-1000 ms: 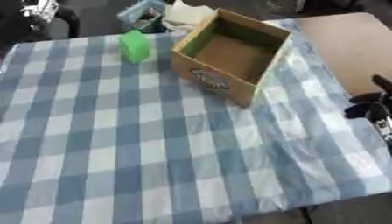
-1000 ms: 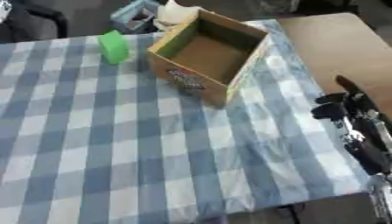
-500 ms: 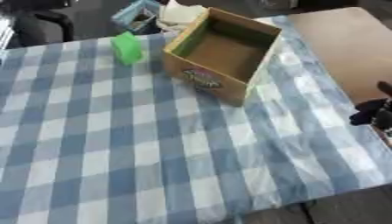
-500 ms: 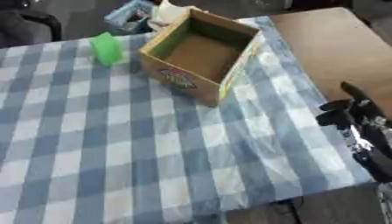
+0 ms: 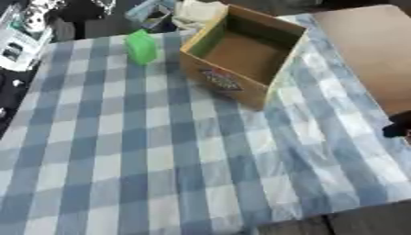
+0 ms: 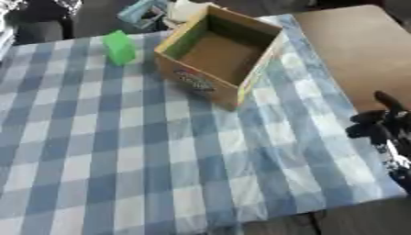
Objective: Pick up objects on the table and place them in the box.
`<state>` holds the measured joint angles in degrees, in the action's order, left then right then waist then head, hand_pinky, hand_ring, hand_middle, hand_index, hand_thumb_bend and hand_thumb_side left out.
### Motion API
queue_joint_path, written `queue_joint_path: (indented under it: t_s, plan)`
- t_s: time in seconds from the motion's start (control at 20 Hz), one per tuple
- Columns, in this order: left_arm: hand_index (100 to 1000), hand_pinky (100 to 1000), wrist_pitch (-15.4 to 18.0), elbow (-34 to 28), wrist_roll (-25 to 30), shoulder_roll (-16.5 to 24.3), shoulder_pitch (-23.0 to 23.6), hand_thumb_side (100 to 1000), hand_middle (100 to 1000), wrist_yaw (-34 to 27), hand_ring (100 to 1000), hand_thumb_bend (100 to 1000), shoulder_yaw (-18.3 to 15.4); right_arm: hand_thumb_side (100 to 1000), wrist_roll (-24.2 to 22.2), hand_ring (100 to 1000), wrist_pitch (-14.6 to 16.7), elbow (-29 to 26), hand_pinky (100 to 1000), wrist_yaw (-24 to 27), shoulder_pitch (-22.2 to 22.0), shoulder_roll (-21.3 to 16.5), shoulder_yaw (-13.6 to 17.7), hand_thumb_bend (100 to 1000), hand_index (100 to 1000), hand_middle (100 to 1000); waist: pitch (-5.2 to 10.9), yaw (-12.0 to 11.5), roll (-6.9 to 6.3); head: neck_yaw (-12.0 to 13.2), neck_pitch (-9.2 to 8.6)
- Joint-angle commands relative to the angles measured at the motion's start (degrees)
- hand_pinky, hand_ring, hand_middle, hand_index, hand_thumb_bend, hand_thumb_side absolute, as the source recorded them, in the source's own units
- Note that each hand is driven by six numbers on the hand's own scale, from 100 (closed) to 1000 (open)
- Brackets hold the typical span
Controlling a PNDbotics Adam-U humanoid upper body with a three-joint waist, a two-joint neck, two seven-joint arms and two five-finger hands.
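Observation:
A green block (image 5: 141, 46) stands on the blue and white checked tablecloth (image 5: 144, 160) at the far left of the table. To its right sits an open cardboard box (image 5: 237, 86), turned askew, with nothing visible inside. My right hand (image 6: 384, 130) hovers at the table's right edge, well to the right of the box and nearer me. It is open, with relaxed fingers that hold nothing. Only a dark tip of it shows in the left eye view. My left hand is mostly out of view.
A brown board (image 6: 353, 50) lies beside the cloth at the far right. Behind the table are a light blue item (image 5: 154, 11) and a white item (image 5: 197, 9). Parts of my left arm show off the table's far left corner.
The whole picture has shifted and turned, so the camera moved. The box and green block keep their places on the cloth, and the right hand stays at the right edge.

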<state>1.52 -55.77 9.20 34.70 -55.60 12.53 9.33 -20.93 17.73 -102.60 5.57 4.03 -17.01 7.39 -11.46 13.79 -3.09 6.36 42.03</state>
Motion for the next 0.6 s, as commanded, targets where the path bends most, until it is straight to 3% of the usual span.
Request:
queue_joint_path:
  t_s: [0.05,0.6]
  plan:
    - [900,779,1.3,3.6,-1.5,0.9,-1.9,234,771,2.8,762,100,-0.1,591,-0.4,648,0.1,-0.6,646,0.5,0.7,-1.4,0.0,100,1000,664,0.61,0.3,0.12,0.4,-0.58]
    - [927,803,4.2,18.5,-9.6,-0.4,-4.4,376,832,12.3,797,197,-0.1,592,-0.9,648,0.2,-0.5,646,0.6,1.0,-1.0,-0.2,100,1000,663,-0.43,1.9,0.04,0.5,-0.88]
